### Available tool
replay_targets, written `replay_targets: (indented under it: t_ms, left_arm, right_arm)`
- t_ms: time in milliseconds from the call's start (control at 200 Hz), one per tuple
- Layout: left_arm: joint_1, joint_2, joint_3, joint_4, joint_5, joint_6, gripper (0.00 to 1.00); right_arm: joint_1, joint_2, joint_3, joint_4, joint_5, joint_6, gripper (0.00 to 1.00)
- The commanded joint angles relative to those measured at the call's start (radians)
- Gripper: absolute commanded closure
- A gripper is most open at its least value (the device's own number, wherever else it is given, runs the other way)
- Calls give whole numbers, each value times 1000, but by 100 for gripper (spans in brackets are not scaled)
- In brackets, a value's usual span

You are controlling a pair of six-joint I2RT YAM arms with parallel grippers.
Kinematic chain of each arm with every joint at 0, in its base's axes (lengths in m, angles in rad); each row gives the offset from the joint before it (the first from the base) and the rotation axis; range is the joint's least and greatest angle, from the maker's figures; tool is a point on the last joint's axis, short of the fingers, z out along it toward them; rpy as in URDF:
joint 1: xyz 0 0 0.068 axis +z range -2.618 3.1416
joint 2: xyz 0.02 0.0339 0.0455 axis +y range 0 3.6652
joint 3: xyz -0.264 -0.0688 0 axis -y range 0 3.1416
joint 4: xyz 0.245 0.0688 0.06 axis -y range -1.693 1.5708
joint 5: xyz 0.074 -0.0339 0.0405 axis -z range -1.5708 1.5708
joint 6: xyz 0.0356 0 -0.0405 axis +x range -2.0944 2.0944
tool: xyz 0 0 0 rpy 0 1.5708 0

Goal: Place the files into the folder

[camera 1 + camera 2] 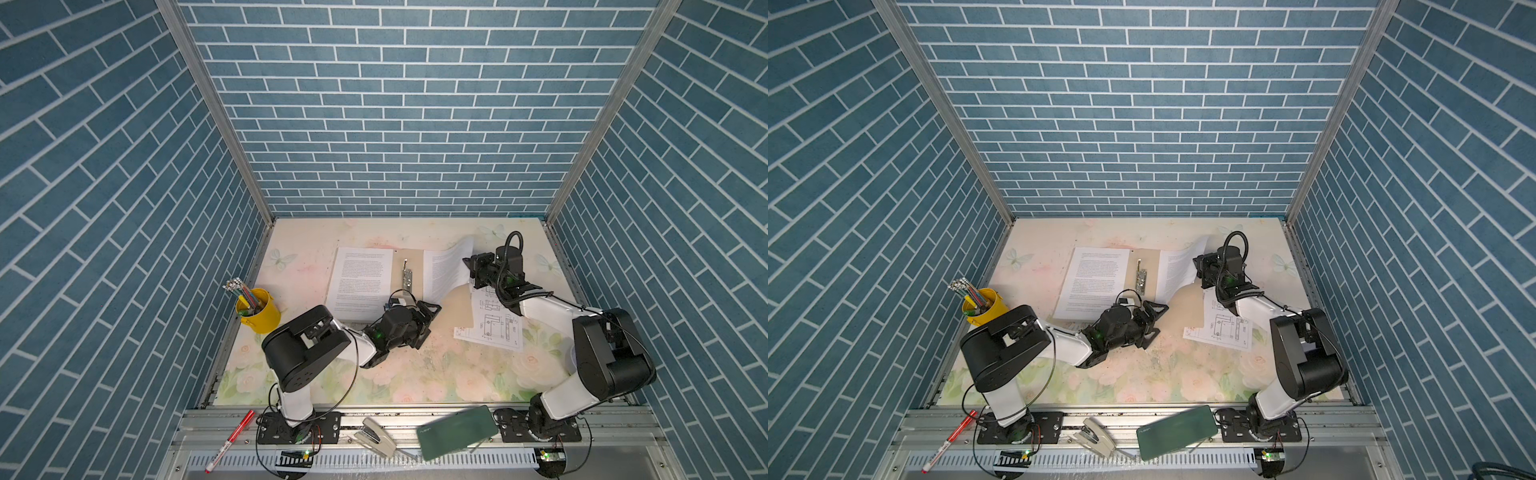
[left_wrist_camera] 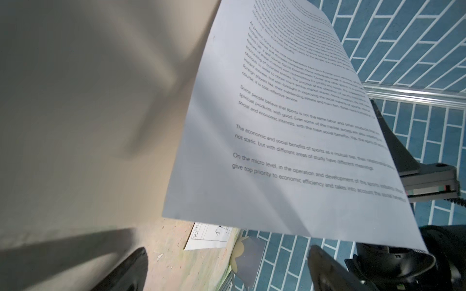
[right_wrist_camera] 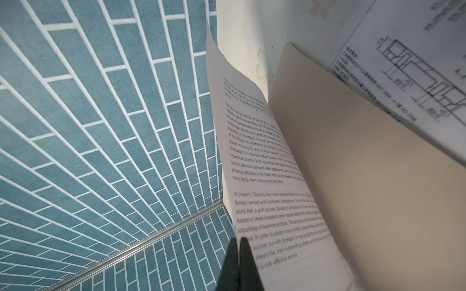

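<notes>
Right gripper clenched on sheet, lifted over folder lying leftward; left gripper released, nearer clip.

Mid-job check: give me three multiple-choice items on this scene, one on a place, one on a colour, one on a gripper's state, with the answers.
1. Where is the drawing sheet?
A. flat on the table, at the right side of the folder
B. on the metal front rail
C. leaning on the back wall

2. What colour is the pencil cup?
A. red
B. yellow
C. green

3. The right gripper is:
A. open above the table
B. shut on nothing
C. shut on a text sheet

Answers:
1 A: both top views show it lying on the table beside the folder's right flap.
2 B: its wall is plainly yellow.
3 C: the right wrist view shows the jaws closed on the sheet's edge.
</notes>
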Motion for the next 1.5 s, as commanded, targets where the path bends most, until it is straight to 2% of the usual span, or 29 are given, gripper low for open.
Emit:
replay_targets:
  t_ms: [0, 105, 430, 735, 1015, 1205, 1495]
  left_arm:
    - [-20, 70, 34, 168, -111, -89, 0]
    - [-20, 127, 54, 269, -183, -107, 0]
    - [-11, 111, 32, 272, -250, -77, 0]
    - [-12, 103, 42, 255, -205, -76, 0]
    - [-37, 72, -32, 250, -198, -110, 0]
    - [-52, -50, -88, 95, -209, -95, 0]
    - [-49, -288, -101, -246, -249, -12, 0]
  right_arm:
    - [8, -35, -12, 24, 9, 16, 100]
    - [10, -54, -36, 26, 5, 19, 100]
    - [10, -114, -172, 56, -1, 36, 100]
    - [8, -85, -210, 129, -30, -49, 100]
    - [-3, 10, -124, 132, -103, -171, 100]
    - [-19, 78, -89, 145, -133, -169, 100]
    - [-23, 71, -12, 67, -149, -224, 100]
